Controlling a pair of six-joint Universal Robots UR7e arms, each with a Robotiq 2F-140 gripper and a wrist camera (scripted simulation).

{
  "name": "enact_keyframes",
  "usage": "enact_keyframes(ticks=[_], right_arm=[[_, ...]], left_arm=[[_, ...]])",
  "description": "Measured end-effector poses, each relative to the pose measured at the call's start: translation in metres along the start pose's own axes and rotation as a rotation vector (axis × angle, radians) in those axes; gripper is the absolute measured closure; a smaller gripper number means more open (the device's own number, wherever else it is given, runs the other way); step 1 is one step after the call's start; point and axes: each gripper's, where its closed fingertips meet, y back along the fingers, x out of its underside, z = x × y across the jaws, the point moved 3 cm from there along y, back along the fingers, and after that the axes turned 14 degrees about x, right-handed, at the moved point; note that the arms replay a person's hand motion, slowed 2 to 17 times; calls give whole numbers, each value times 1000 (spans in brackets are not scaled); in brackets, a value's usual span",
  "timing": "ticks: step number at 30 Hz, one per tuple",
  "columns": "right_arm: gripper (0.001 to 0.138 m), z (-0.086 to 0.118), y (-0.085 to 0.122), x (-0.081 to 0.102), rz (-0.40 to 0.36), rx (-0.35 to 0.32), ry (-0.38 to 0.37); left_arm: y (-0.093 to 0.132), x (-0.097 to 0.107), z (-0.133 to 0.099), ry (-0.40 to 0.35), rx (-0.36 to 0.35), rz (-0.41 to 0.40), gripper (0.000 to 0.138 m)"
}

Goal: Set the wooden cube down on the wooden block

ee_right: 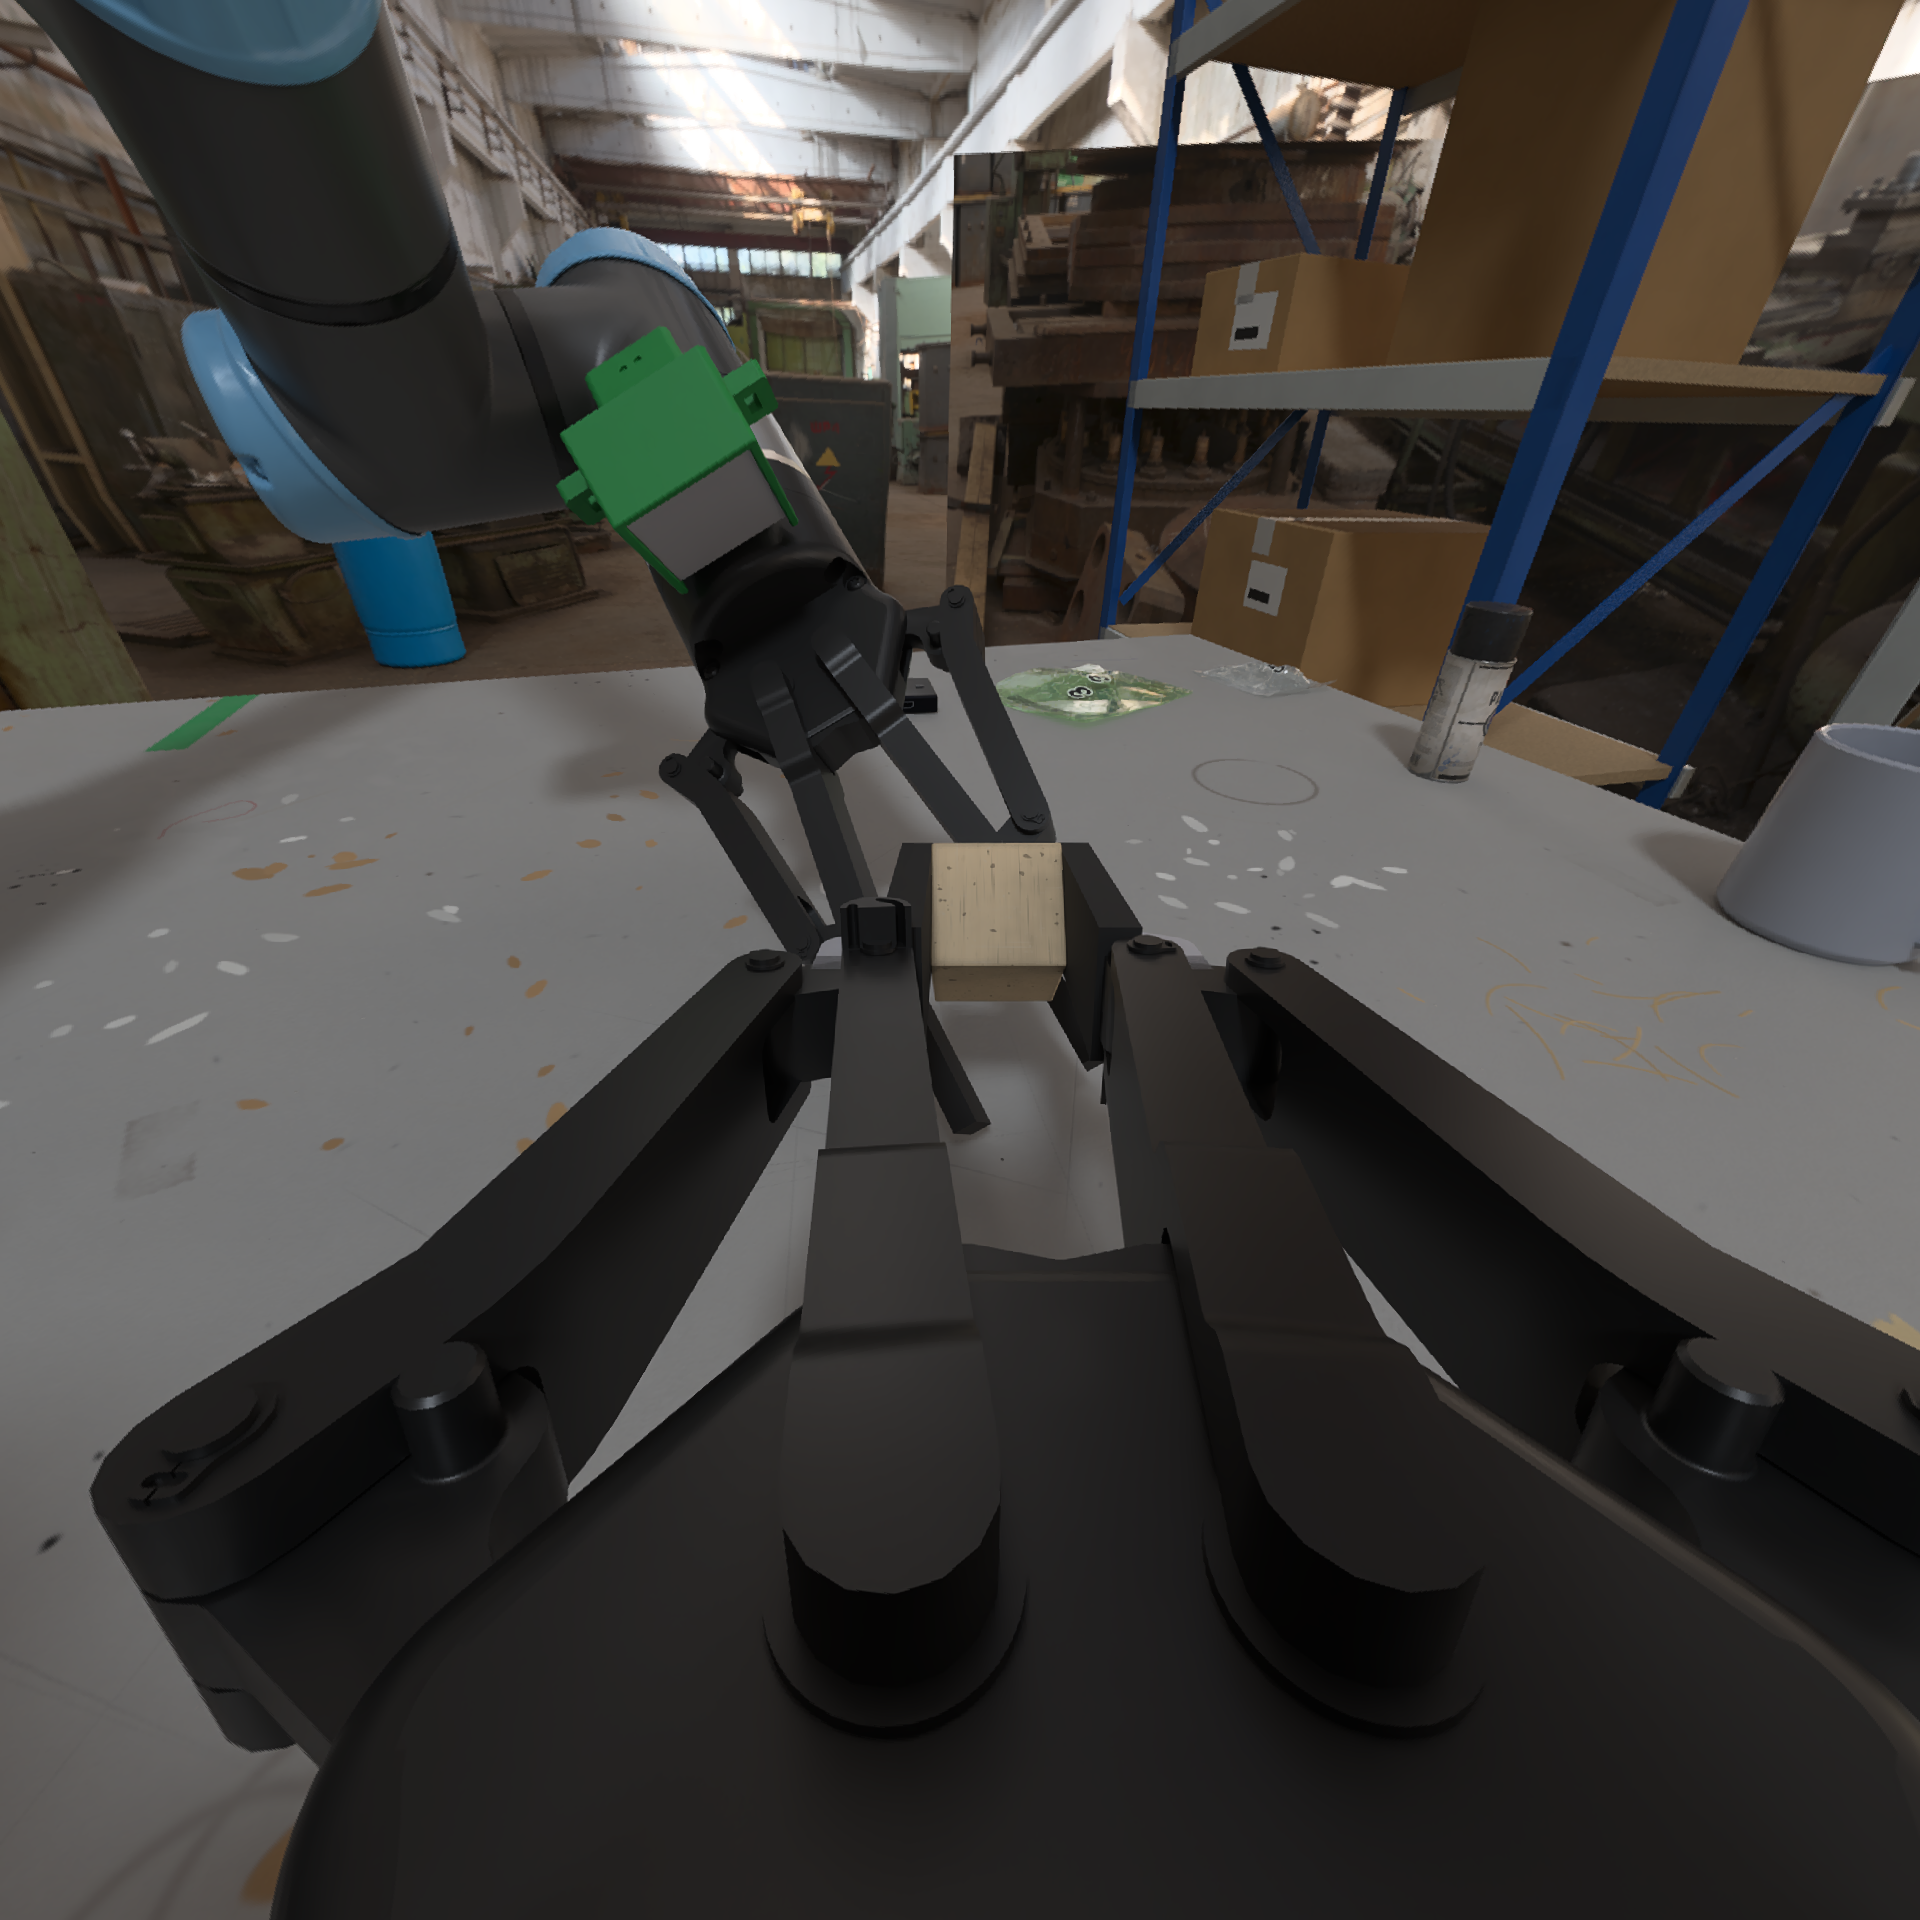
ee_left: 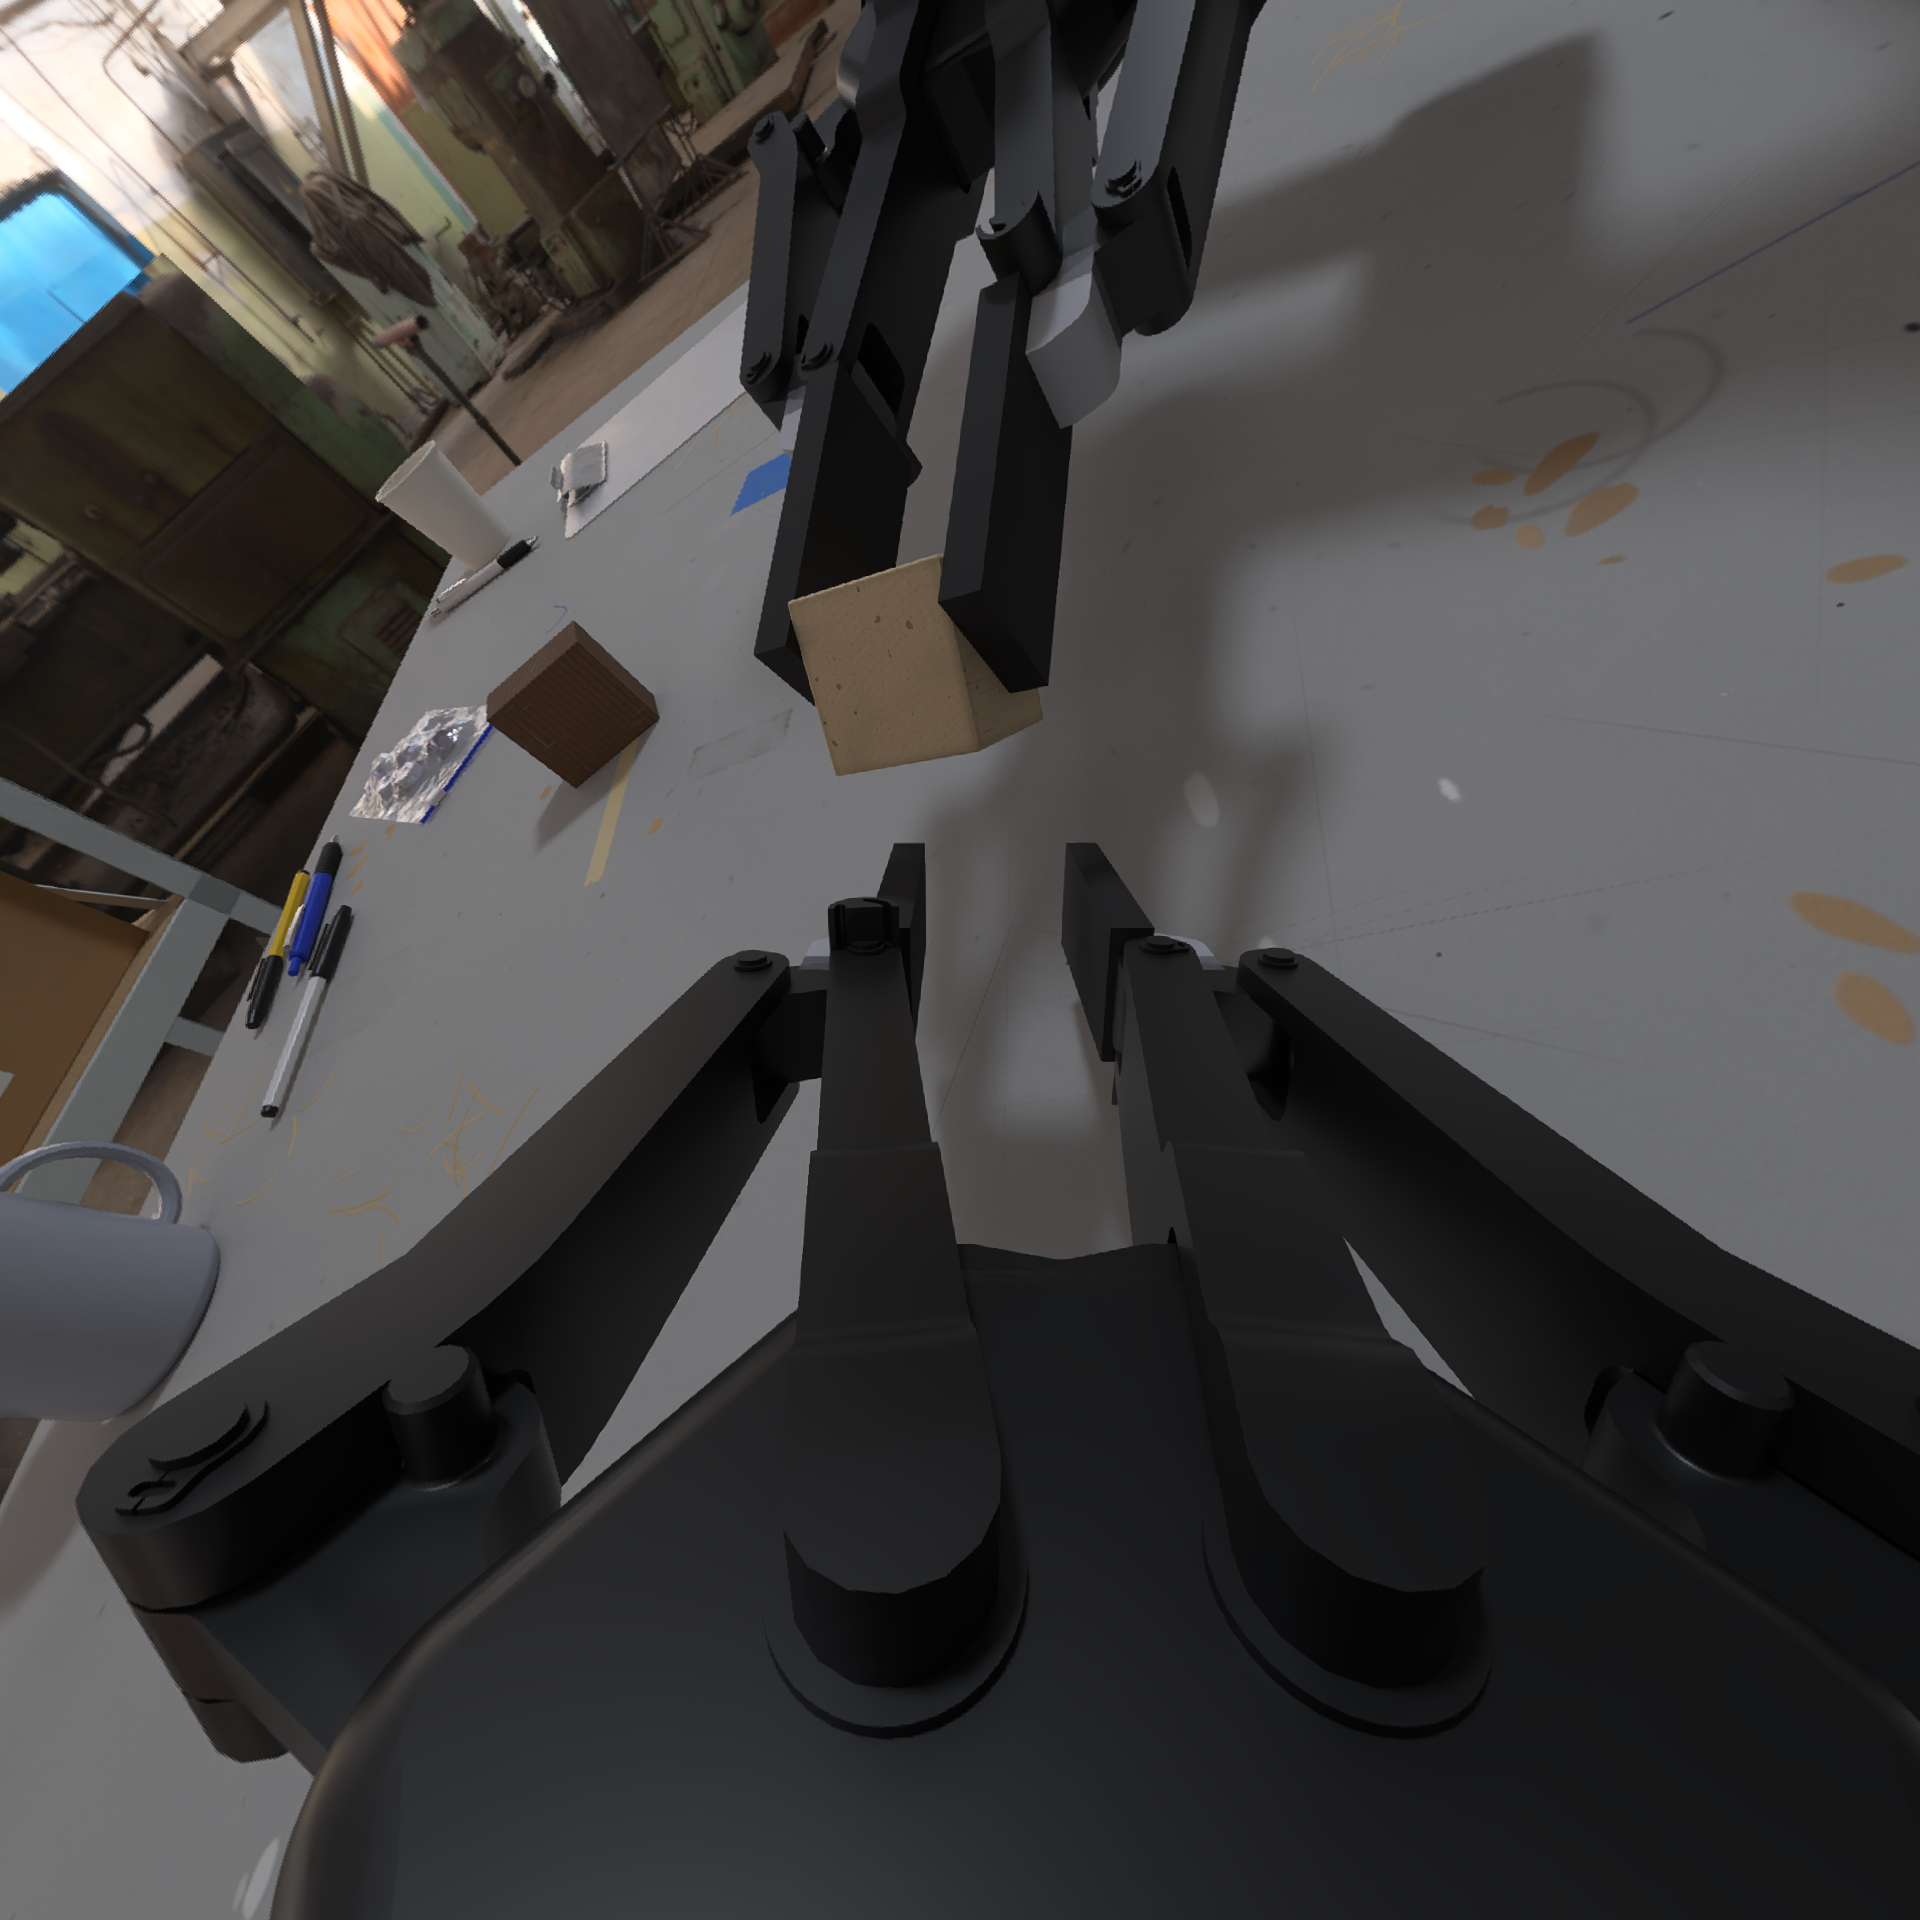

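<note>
My right gripper (ee_right: 997, 935) is shut on the pale wooden cube (ee_right: 997, 906) and holds it above the grey table (ee_right: 416, 1039). In the left wrist view the right gripper (ee_left: 902, 660) comes down from the top with the cube (ee_left: 894, 681) tilted between its fingers. The dark brown wooden block (ee_left: 571, 704) sits on the table, to the left of the cube and apart from it. My left gripper (ee_left: 992, 883) is open and empty, low over the table, just short of the cube. The left arm (ee_right: 436, 343) shows behind the cube in the right wrist view.
Near the block lie crumpled foil (ee_left: 421, 764), several markers (ee_left: 301, 956), a white paper cup (ee_left: 442, 504) and a grey mug (ee_left: 94, 1278). A spray can (ee_right: 1465, 691), the grey mug (ee_right: 1839, 852) and a green bag (ee_right: 1091, 691) stand by the blue shelf (ee_right: 1558, 374).
</note>
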Motion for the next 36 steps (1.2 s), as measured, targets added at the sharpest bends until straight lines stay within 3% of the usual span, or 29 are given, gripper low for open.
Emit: enact_keyframes(ticks=[12, 36], right_arm=[[107, -1, -1, 5, 51, -26, -50], [107, -5, 1, 8, 75, -92, -189]], left_arm=[[-2, 5, 0, -24, -17, 46, 103], [-1, 7, 3, -91, -69, 87, 102]])
